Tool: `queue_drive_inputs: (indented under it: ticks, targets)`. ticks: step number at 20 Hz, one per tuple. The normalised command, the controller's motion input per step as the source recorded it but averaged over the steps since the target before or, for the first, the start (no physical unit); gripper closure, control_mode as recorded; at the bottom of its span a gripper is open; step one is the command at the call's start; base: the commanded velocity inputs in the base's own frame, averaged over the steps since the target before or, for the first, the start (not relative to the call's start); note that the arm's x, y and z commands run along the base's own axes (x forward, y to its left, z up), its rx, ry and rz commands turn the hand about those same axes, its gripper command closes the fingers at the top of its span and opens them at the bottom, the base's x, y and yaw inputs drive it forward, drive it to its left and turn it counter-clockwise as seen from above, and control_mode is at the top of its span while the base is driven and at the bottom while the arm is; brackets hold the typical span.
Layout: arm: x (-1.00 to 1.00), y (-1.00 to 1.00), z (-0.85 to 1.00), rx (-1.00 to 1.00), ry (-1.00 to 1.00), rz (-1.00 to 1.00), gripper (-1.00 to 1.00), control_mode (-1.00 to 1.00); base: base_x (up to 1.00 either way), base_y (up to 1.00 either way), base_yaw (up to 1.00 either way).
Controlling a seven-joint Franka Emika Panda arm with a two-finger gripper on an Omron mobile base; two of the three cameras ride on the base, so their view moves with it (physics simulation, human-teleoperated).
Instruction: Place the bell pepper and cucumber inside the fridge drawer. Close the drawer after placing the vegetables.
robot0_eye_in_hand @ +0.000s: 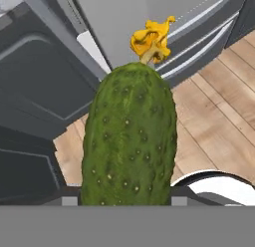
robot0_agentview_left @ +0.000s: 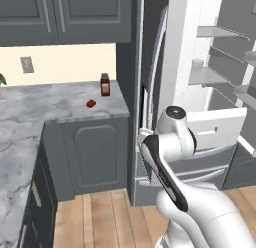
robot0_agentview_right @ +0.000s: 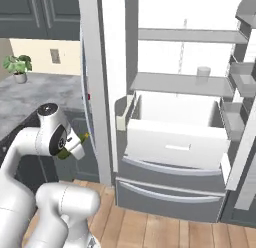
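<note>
My gripper is shut on the cucumber, a bumpy dark green one with a yellow withered flower at its tip. In the right base view the cucumber pokes out beside the hand, low and left of the fridge's open door. The bell pepper, small and red, lies on the marble counter. The fridge drawer stands pulled out, white, with a slot handle; its front also shows past the arm in the left base view.
A dark-red bottle stands on the counter behind the pepper. Grey freezer drawers sit below the white drawer. Fridge shelves are above it, one bearing a small cup. A potted plant is at the far left.
</note>
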Motion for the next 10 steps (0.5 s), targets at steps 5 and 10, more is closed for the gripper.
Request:
queue_drive_inputs:
  ticks: [5,10]
  targets:
    - [0.00,0.00,0.00,0.00,0.00,0.00,1.00,1.00,0.24,-1.00,0.00]
    - [0.00,0.00,0.00,0.00,0.00,0.00,1.00,1.00,0.71,-0.99,0.00]
